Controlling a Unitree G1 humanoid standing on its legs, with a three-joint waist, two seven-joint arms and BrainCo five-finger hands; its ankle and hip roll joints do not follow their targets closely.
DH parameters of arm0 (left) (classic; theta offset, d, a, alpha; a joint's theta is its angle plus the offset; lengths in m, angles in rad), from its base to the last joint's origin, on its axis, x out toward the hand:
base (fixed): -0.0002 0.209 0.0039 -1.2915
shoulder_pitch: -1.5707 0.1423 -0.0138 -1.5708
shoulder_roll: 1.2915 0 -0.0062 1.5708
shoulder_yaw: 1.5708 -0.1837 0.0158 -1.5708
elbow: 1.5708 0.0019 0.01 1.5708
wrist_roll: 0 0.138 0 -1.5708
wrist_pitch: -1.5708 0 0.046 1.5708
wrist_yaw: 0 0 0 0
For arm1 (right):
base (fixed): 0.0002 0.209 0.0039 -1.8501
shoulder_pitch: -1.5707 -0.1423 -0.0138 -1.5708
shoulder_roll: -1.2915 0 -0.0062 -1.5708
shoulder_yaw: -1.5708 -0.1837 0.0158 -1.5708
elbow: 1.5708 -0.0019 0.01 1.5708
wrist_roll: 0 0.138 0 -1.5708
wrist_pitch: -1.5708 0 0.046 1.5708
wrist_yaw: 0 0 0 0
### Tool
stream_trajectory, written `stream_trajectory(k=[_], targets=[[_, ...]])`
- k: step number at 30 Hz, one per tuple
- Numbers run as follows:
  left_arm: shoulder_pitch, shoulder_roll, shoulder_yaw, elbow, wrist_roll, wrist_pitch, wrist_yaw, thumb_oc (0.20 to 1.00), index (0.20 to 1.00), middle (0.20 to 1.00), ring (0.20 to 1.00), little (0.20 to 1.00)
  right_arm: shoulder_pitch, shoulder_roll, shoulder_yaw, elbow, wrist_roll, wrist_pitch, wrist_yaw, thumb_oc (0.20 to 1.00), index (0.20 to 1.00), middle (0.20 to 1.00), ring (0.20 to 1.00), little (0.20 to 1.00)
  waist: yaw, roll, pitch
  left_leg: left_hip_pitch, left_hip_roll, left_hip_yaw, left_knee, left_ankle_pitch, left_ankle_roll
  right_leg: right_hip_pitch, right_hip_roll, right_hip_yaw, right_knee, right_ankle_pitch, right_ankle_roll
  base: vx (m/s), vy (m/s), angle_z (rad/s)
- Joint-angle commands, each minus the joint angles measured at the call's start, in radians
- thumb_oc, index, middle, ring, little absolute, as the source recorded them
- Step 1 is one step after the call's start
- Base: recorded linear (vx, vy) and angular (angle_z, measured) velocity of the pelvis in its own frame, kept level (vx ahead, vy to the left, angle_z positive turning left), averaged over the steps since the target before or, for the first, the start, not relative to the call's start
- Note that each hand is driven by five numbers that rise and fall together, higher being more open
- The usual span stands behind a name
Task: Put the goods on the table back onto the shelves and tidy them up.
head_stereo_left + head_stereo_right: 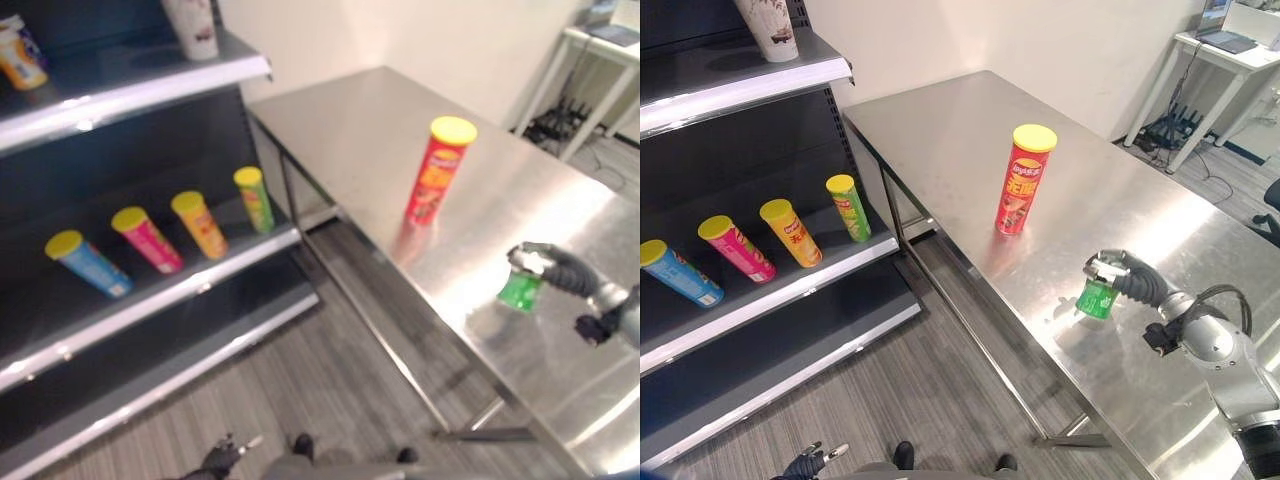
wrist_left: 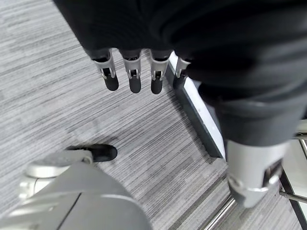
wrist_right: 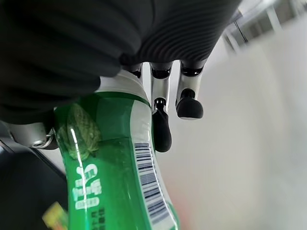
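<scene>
Right hand [image 1: 1118, 275] fingers curled round green bottle [image 3: 112, 177], barcode showing, left hand [image 2: 139, 72] fingers relaxed.

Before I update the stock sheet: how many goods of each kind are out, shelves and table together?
Chip tubes: 5, four on the middle shelf, one red tube on the table
Green bottle in the right hand: 1
Cup on the top shelf: 1
Small bottle on the top shelf: 1
Total: 8

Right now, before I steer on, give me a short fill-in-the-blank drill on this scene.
1. The right hand is shut on a ____ bottle.
2. The red can stands upright on the ____.
3. Its lid is ____.
4. The left hand hangs above the ____.

Missing words: green; table; yellow; floor
</scene>
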Motion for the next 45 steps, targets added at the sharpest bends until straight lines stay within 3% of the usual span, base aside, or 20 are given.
stream_trajectory(k=[1,9,17,21,23,26,28,29,30,32,33,34,36,37,39,40,42,43,44,45], targets=[[-0.067,0.049,0.008,0.017,0.018,-0.031,0.018,1.0,1.0,1.0,1.0,1.0,-0.089,-0.03,-0.061,-0.066,0.102,-0.063,-0.068,0.2,0.2,0.2,0.2,0.2,0.034,-0.028,-0.024,0.033,0.057,0.05,0.003,-0.089,-0.049,0.021,-0.049,-0.028,0.041,-0.044,0.039,0.02,-0.044,-0.13],[-0.052,0.052,0.009,0.003,0.016,-0.034,0.005,1.0,1.0,1.0,1.0,1.0,-0.178,0.02,-0.143,-0.187,0.27,-0.089,-0.04,0.2,0.2,0.2,0.2,0.2,0.048,-0.025,-0.045,0.043,0.081,0.042,0.003,-0.084,-0.065,0.041,-0.022,-0.032,0.033,-0.068,0.023,0.0,-0.069,-0.01],[-0.026,0.044,0.005,-0.015,-0.005,-0.039,0.011,1.0,1.0,1.0,1.0,1.0,-0.37,-0.002,-0.034,-0.279,0.321,-0.118,-0.031,0.2,0.2,0.2,0.2,0.2,0.097,-0.027,-0.036,0.02,0.126,-0.01,0.006,-0.042,-0.1,0.058,0.036,-0.05,0.01,-0.102,-0.015,-0.03,-0.117,0.11],[-0.027,0.034,0.027,-0.028,-0.07,-0.039,0.036,1.0,1.0,1.0,1.0,1.0,-0.446,-0.018,0.022,-0.29,0.284,-0.131,-0.063,0.2,0.2,0.2,0.2,0.2,0.122,-0.038,-0.014,-0.046,0.13,-0.047,0.063,-0.034,-0.112,0.052,0.039,-0.069,0.005,-0.107,-0.024,-0.11,-0.057,0.29],[-0.03,0.013,0.026,-0.035,-0.103,-0.042,0.046,1.0,1.0,1.0,1.0,1.0,-0.505,-0.043,0.073,-0.268,0.239,-0.13,-0.102,0.2,0.2,0.2,0.2,0.2,0.137,-0.035,-0.001,-0.075,0.173,-0.032,0.063,-0.002,-0.136,0.059,0.037,-0.118,0.005,-0.114,-0.022,-0.1,0.131,0.77],[-0.03,0.015,0.032,-0.029,-0.097,-0.047,0.06,1.0,1.0,1.0,1.0,1.0,-0.527,-0.086,0.104,-0.25,0.155,-0.115,-0.134,0.2,0.2,0.2,0.2,0.2,0.129,-0.029,-0.004,-0.087,0.261,0.048,0.015,0.06,-0.147,0.064,-0.008,-0.175,0.005,-0.094,0.006,-0.05,0.293,0.79],[-0.027,0.017,0.032,-0.03,-0.095,-0.046,0.063,1.0,1.0,1.0,1.0,1.0,-0.524,-0.093,0.107,-0.243,0.14,-0.11,-0.141,0.2,0.2,0.2,0.2,0.2,0.124,-0.023,-0.012,-0.089,0.274,0.06,0.01,0.063,-0.153,0.061,-0.02,-0.187,0.005,-0.088,0.014,0.04,0.259,0.74],[-0.018,0.016,0.025,-0.027,-0.085,-0.043,0.06,1.0,1.0,1.0,1.0,1.0,-0.522,-0.096,0.108,-0.241,0.111,-0.097,-0.141,0.2,0.2,0.2,0.2,0.2,0.118,0.001,-0.036,-0.079,0.276,0.06,0.004,0.03,-0.161,0.072,-0.037,-0.185,0.007,-0.091,0.035,0.13,0.357,0.54],[-0.016,0.015,0.021,-0.02,-0.075,-0.041,0.057,1.0,1.0,1.0,1.0,1.0,-0.516,-0.091,0.108,-0.235,0.101,-0.09,-0.143,0.2,0.2,0.2,0.2,0.2,0.117,0.007,-0.051,-0.079,0.264,0.064,0.003,0.015,-0.163,0.07,-0.058,-0.191,0.008,-0.077,0.046,0.18,0.639,0.45],[-0.021,0.035,0.015,-0.013,-0.039,-0.03,0.058,1.0,1.0,1.0,1.0,1.0,-0.501,-0.088,0.098,-0.219,0.033,-0.071,-0.167,0.2,0.2,0.2,0.2,0.2,0.126,0.005,-0.061,-0.071,0.188,0.063,0.006,-0.026,-0.135,0.074,-0.161,-0.222,0.035,-0.009,0.078,0.07,0.517,0.3],[-0.021,0.036,0.014,-0.013,-0.039,-0.03,0.058,1.0,1.0,1.0,1.0,1.0,-0.498,-0.087,0.096,-0.219,0.031,-0.071,-0.168,0.2,0.2,0.2,0.2,0.2,0.126,0.0,-0.06,-0.071,0.182,0.063,0.006,-0.026,-0.131,0.074,-0.168,-0.223,0.038,-0.008,0.083,0.03,0.464,0.53],[-0.019,0.054,0.013,-0.017,-0.026,-0.028,0.06,1.0,1.0,1.0,1.0,1.0,-0.508,-0.072,0.111,-0.213,0.011,-0.056,-0.176,0.2,0.2,0.2,0.2,0.2,0.134,-0.008,-0.06,-0.065,0.111,0.06,0.007,-0.053,-0.088,0.057,-0.251,-0.226,0.107,0.041,0.097,0.04,0.452,0.5],[-0.023,0.066,0.011,-0.02,-0.011,-0.025,0.059,1.0,1.0,1.0,1.0,1.0,-0.516,-0.07,0.12,-0.207,-0.004,-0.049,-0.182,0.2,0.2,0.2,0.2,0.2,0.133,-0.011,-0.059,-0.057,0.076,0.062,0.004,-0.067,-0.07,0.043,-0.29,-0.221,0.158,0.06,0.094,0.04,0.432,0.37],[-0.032,0.09,0.005,-0.025,0.005,-0.019,0.058,1.0,1.0,1.0,1.0,1.0,-0.54,-0.071,0.14,-0.206,-0.028,-0.043,-0.194,0.2,0.2,0.2,0.2,0.2,0.126,-0.011,-0.045,-0.046,0.03,0.054,0.003,-0.085,-0.037,0.016,-0.339,-0.196,0.252,0.114,0.09,0.05,0.352,0.23],[-0.051,0.112,-0.002,-0.031,0.022,-0.014,0.06,1.0,1.0,1.0,1.0,1.0,-0.55,-0.075,0.15,-0.214,-0.043,-0.042,-0.199,0.2,0.2,0.2,0.2,0.2,0.11,-0.008,-0.035,-0.041,0.007,0.03,0.003,-0.091,-0.019,-0.021,-0.326,-0.119,0.33,0.107,0.078,0.04,0.332,0.38],[-0.07,0.125,-0.007,-0.041,0.015,-0.014,0.058,1.0,1.0,1.0,1.0,1.0,-0.565,-0.096,0.153,-0.223,-0.043,-0.038,-0.197,0.2,0.2,0.2,0.2,0.2,0.093,0.0,-0.028,-0.05,-0.005,0.007,0.003,-0.066,-0.006,-0.075,-0.244,-0.027,0.338,0.05,0.034,0.02,0.204,0.61],[-0.081,0.125,-0.017,-0.04,0.004,-0.015,0.058,1.0,1.0,1.0,1.0,1.0,-0.608,-0.115,0.177,-0.22,-0.026,-0.043,-0.205,0.2,0.2,0.2,0.2,0.2,0.079,0.006,-0.022,-0.041,-0.005,-0.016,0.003,-0.061,-0.006,-0.117,-0.146,0.034,0.298,-0.039,0.01,0.03,0.098,0.65],[-0.082,0.124,-0.016,-0.04,0.004,-0.015,0.058,1.0,1.0,1.0,1.0,1.0,-0.613,-0.116,0.181,-0.218,-0.026,-0.044,-0.206,0.2,0.2,0.2,0.2,0.2,0.078,0.008,-0.023,-0.045,-0.003,-0.016,0.003,-0.059,-0.007,-0.119,-0.144,0.033,0.295,-0.036,0.008,0.06,-0.015,0.47],[-0.097,0.123,-0.022,-0.029,-0.003,-0.018,0.055,1.0,1.0,1.0,1.0,1.0,-0.67,-0.131,0.227,-0.207,-0.002,-0.053,-0.209,0.2,0.2,0.2,0.2,0.2,0.067,-0.005,-0.013,-0.035,-0.017,-0.025,0.003,-0.062,-0.008,-0.138,-0.06,0.068,0.186,-0.045,0.005,0.06,-0.053,0.3],[-0.094,0.124,-0.02,-0.039,-0.003,-0.019,0.056,1.0,1.0,1.0,1.0,1.0,-0.692,-0.149,0.23,-0.197,-0.004,-0.051,-0.216,0.2,0.2,0.2,0.2,0.2,0.068,-0.012,-0.008,-0.036,-0.027,-0.05,0.011,-0.063,-0.006,-0.123,-0.041,0.103,0.145,-0.052,0.021,0.1,-0.038,0.16]])
